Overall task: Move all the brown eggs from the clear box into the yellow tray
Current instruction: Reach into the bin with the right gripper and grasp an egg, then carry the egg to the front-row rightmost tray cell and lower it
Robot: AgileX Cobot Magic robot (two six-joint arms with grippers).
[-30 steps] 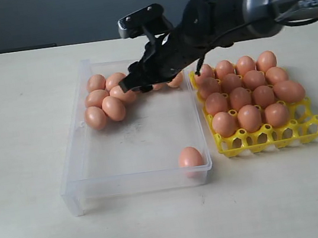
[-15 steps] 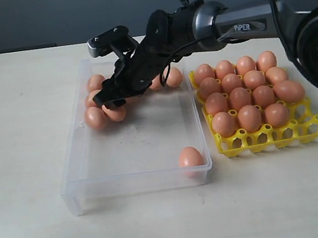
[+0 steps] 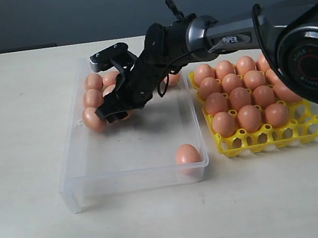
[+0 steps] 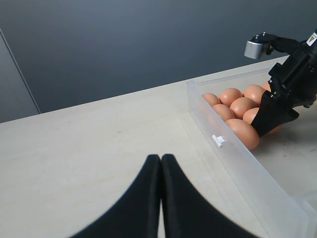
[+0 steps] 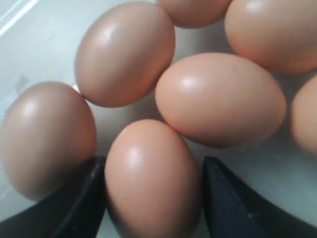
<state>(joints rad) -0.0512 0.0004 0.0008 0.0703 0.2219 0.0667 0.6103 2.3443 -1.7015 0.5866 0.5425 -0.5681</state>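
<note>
Several brown eggs (image 3: 91, 98) lie bunched in the far left corner of the clear box (image 3: 70, 168), and one more egg (image 3: 187, 154) rests at its near right corner. My right gripper (image 3: 114, 110) reaches across, down into the bunch. Its jaws stand open on either side of one egg (image 5: 153, 178), with a small gap on one side. The yellow tray (image 3: 269, 137) to the right of the box holds several eggs (image 3: 240, 98), and its front row of cups is bare. My left gripper (image 4: 161, 157) is shut and holds nothing, over the table beside the box (image 4: 247, 163).
The right arm (image 3: 223, 28) stretches over the far end of the box and the tray's far right corner. In the wrist view, neighbouring eggs (image 5: 223, 96) press close around the straddled one. Pale tabletop (image 3: 15, 116) surrounds the box and tray.
My right gripper has swung left and down from the middle of the box's far end onto the bunch of eggs. Its jaws have stayed open.
</note>
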